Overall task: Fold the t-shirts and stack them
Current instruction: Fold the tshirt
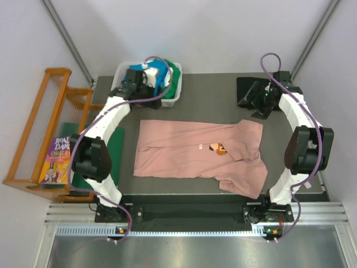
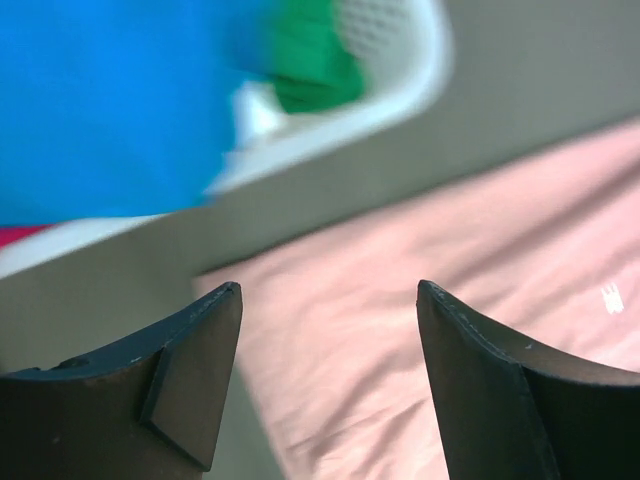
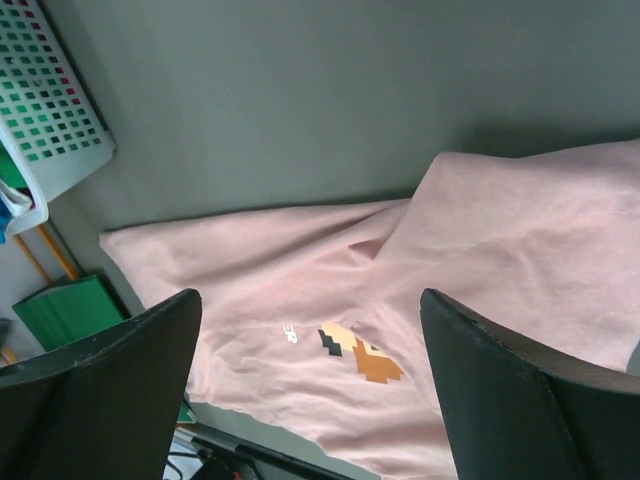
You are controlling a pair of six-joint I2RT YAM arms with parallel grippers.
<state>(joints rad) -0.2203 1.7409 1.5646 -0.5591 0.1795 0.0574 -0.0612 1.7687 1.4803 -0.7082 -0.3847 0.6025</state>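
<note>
– On the near half of the table, what lies there?
– One dusty-pink shirt, spread flat and sideways, with its hem to the left and its shoulders to the right. A small orange-brown and black print shows right of the middle. One sleeve sticks out toward the near right corner, and the far right part looks folded over, with a few soft creases.
– And the hands above it?
– The left gripper hangs over the shirt's far left corner. Its fingers are spread and nothing is between them. The right gripper is also wide apart and empty, up by the far right edge.
– Further back?
– A white basket sits at the far left, holding a bright blue shirt and a green shirt, both bunched up. A black shirt lies neatly folded at the far right corner, just beside the right gripper
</note>
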